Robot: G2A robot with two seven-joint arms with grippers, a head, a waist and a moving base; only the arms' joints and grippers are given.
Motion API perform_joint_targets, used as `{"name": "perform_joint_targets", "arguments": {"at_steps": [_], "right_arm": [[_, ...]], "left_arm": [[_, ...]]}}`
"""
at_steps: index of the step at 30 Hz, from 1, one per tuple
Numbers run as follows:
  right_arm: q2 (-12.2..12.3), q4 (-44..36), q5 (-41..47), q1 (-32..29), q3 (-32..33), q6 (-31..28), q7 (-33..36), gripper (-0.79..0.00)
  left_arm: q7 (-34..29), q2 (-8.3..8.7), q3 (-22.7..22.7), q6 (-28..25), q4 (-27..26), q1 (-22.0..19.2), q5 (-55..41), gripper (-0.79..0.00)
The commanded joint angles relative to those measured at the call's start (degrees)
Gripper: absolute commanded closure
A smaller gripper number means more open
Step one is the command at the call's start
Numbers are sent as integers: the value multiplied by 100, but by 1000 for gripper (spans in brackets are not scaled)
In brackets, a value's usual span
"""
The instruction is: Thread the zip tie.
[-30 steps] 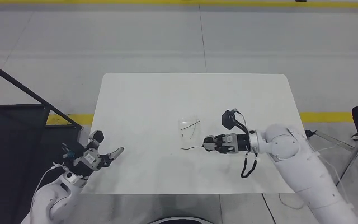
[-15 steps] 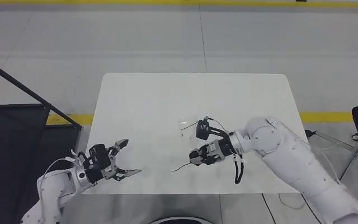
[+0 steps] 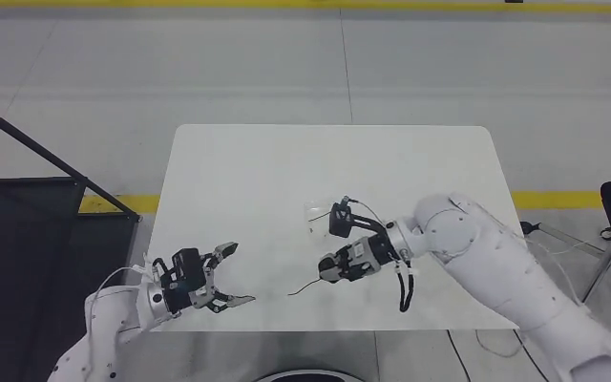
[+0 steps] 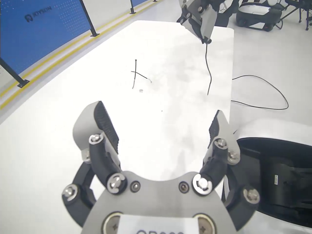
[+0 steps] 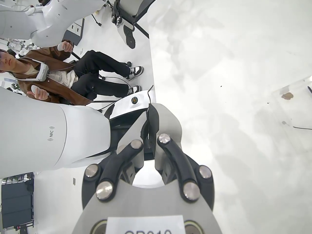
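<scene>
While pinching the zip tie (image 4: 208,74) by one end in the closed right gripper (image 3: 327,270), aims its free tail toward the wide-open left gripper (image 3: 239,275), short of its jaws.

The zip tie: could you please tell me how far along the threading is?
Done: the right gripper is shut on one zip tie, held above the table. In hand: the left gripper is open, facing it. Left: the tie hangs as a nearly straight strand, with no loop, so threading has not begun.

Smooth matt table (image 3: 248,191), plastic zip tie (image 4: 206,57)
</scene>
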Motion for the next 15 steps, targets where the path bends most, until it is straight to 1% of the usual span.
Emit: {"name": "perform_joint_targets", "arguments": {"at_steps": [1, 3, 5, 9, 11, 15], "right_arm": [[-33, -97, -239, 16, -48, 203, -70, 0], [-81, -190, -393, 62, -117, 400, -74, 0], [-133, -205, -439, 127, -180, 532, -35, 0], [-224, -166, -470, 255, -252, 611, 38, 0], [-261, -133, -454, 309, -268, 605, 74, 0], [-329, -71, -419, 382, -296, 616, 108, 0]], "left_arm": [[-82, -4, 133, 61, -63, -17, -39, -785], [-186, -10, 251, 114, -87, -94, -133, -785], [-304, -14, 386, 38, -71, -209, -303, -785], [-643, 3, 695, -49, 11, -482, -717, -785], [-811, 54, 935, -49, 26, -604, -918, -785], [-1077, 197, 1260, -49, 146, -839, -1366, -785]]}}
